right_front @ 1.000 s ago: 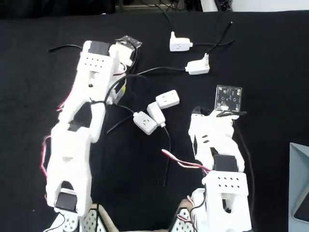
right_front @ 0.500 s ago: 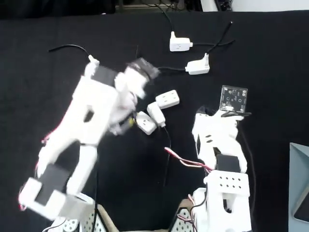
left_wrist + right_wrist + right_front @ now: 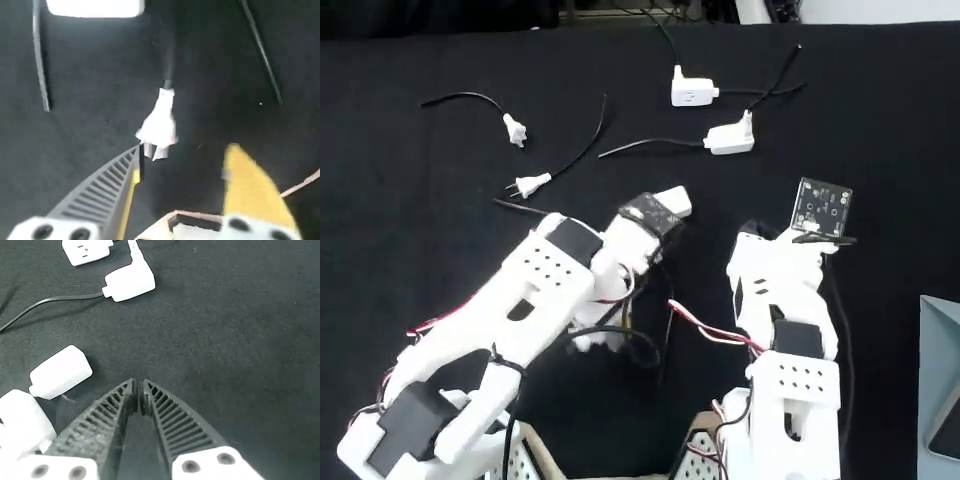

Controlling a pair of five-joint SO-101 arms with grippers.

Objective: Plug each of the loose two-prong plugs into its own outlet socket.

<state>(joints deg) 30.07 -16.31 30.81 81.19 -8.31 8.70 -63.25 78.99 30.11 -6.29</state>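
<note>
Starting at the left gripper (image 3: pixel 186 150), we see the jaws spread wide with nothing clamped, a ribbed grey finger (image 3: pixel 107 177) on one side and a yellow finger (image 3: pixel 247 180) on the other. A white plug (image 3: pixel 159 122) lies on the black table (image 3: pixel 100 75) with its prongs toward the gripper, just beside the ribbed tip. It's blurred, so we cannot tell if they touch. Its cord runs off toward the top of that frame.

In the high view the left arm (image 3: pixel 545 290) runs from the lower left to the centre. A white outlet block (image 3: pixel 674 200) sticks out just past its wrist.

The right gripper (image 3: pixel 138 390) has its jaws closed together and holds nothing, tips over bare cloth. Another outlet block (image 3: pixel 60 371) sits near it at left centre of that frame, and a third block (image 3: pixel 20 422) is at the lower left edge. The right arm (image 3: pixel 780 290) stands right of centre in the high view.

Further out, at top centre, are one corded outlet (image 3: pixel 690 92) and a second corded outlet (image 3: pixel 730 137) just below it. In the upper left lie two unplugged ones, the upper loose plug (image 3: pixel 515 130) and the lower loose plug (image 3: pixel 530 184), well apart from every outlet.
</note>
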